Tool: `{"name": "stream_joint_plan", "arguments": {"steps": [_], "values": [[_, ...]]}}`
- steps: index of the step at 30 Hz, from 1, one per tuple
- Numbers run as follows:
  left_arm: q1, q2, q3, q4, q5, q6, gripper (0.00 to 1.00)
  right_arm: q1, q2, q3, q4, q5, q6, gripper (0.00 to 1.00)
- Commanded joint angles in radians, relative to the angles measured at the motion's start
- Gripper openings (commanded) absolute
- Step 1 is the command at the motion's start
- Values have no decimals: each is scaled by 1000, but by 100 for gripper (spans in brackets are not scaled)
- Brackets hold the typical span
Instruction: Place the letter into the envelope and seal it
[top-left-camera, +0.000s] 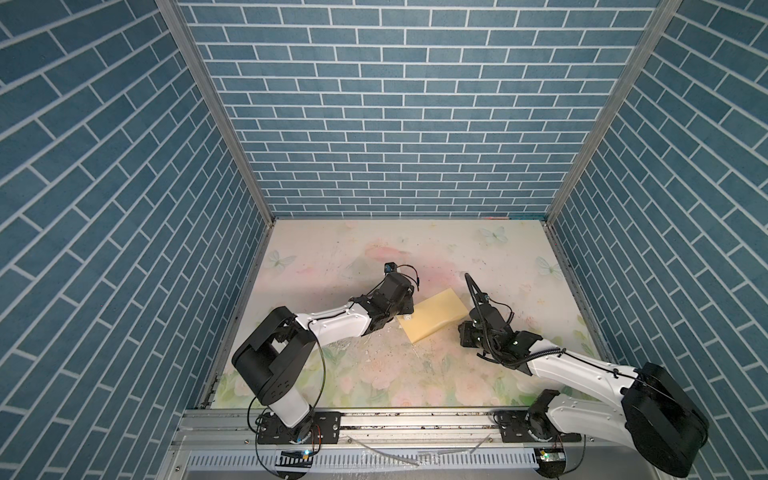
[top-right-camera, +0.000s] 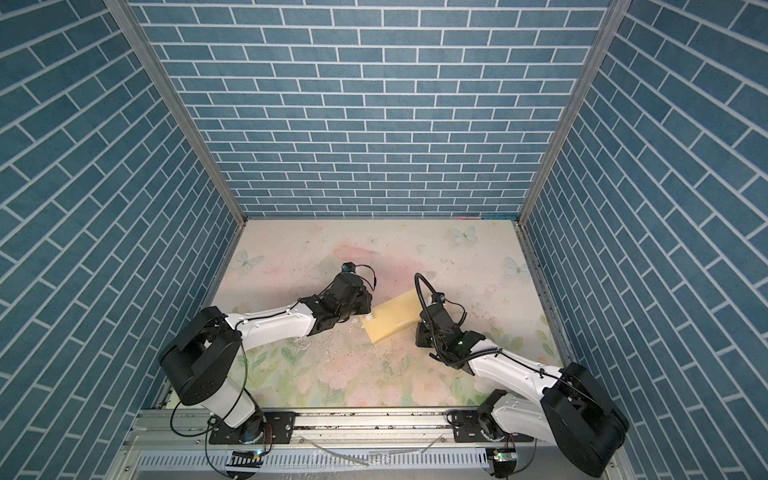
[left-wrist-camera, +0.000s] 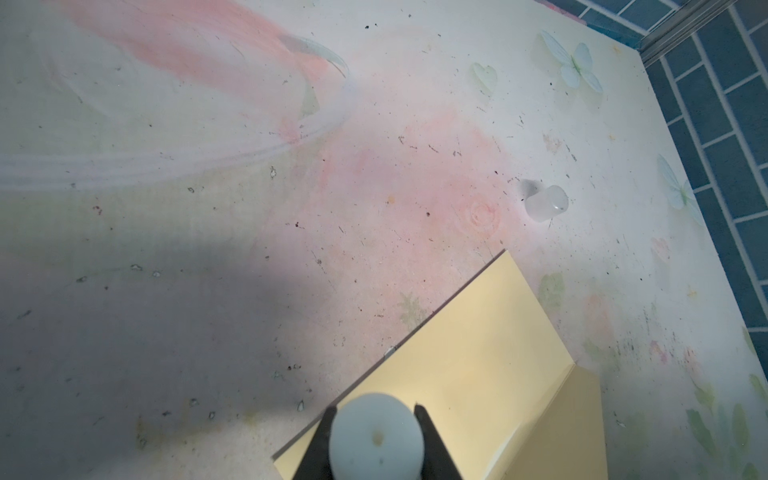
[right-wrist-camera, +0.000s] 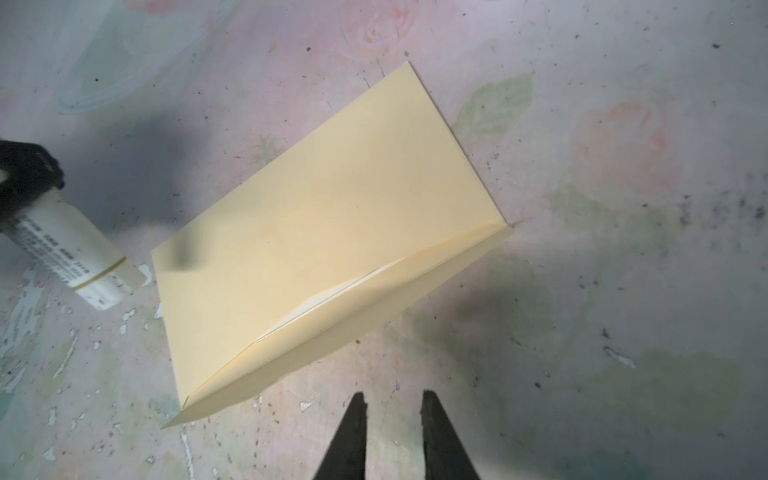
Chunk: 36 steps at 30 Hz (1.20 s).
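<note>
Envelope (top-left-camera: 432, 316) lies flat and slanted mid-table between the two grippers. Its long flap (right-wrist-camera: 353, 328) is half-raised on the side facing the right gripper (right-wrist-camera: 390, 399), whose jaws stand narrowly apart and empty just short of that edge. No letter shows anywhere, only a pale sliver in the mouth, so it is probably inside already, leaving the flap to glue and press down. Left gripper (left-wrist-camera: 375, 413) clamps a glue stick (right-wrist-camera: 79, 257) just beside the opposite corner, and bare table (top-left-camera: 457, 249) lies on every side.
</note>
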Motion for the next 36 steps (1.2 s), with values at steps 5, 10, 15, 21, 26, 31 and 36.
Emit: {"name": "stream_joint_plan", "arguments": {"steps": [5, 10, 15, 21, 26, 31, 36], "values": [[-3, -20, -3, 9, -35, 29, 0, -42, 92, 14, 58, 61, 47, 17], [-3, -14, -3, 10, -41, 31, 0, -89, 172, 48, 141, -20, 20, 16], [-1, 3, -3, 17, -45, 33, 0, -108, 265, 129, 187, -84, -28, 16], [13, 11, -10, 16, -49, 38, 0, -132, 380, 227, 213, -148, -91, 17], [40, 1, -38, 28, -41, 28, 0, -138, 482, 342, 207, -239, -163, 17], [72, -11, -67, 51, -29, 24, 0, -138, 553, 437, 188, -325, -187, 18], [89, 1, -69, 66, -18, 30, 0, -138, 579, 475, 181, -355, -190, 18]]}}
